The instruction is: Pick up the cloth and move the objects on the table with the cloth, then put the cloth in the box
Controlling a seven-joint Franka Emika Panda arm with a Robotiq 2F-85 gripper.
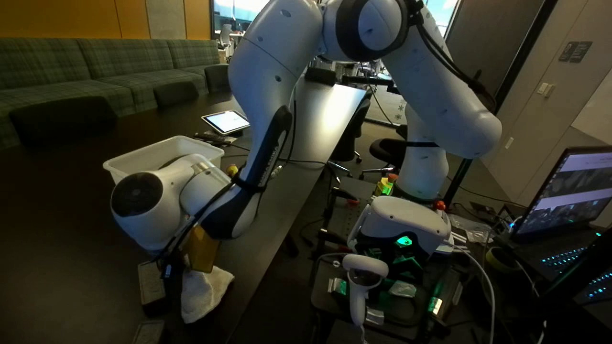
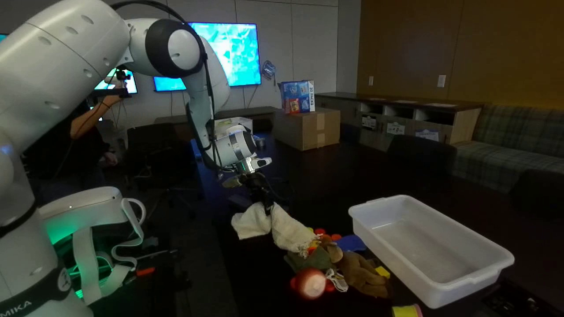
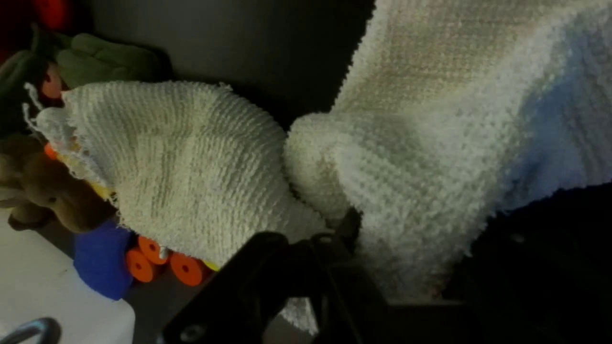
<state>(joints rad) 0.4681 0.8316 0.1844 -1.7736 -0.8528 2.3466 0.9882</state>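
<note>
The white cloth hangs in folds from my gripper, which is shut on it above the dark table. In the wrist view the cloth spreads to both sides of the dark fingertips. One frayed end reaches the objects and covers part of them: a red ball, a green soft piece, a brown plush, a blue piece and orange rounds. Beyond them the white box stands with nothing seen inside. In an exterior view the arm partly hides the box.
Two grey blocks, the nearer-to-cloth block among them, lie beside the cloth. A yellow spool sits near the box. Farther along are a tablet and a cardboard carton. A headset rests on the robot's cart.
</note>
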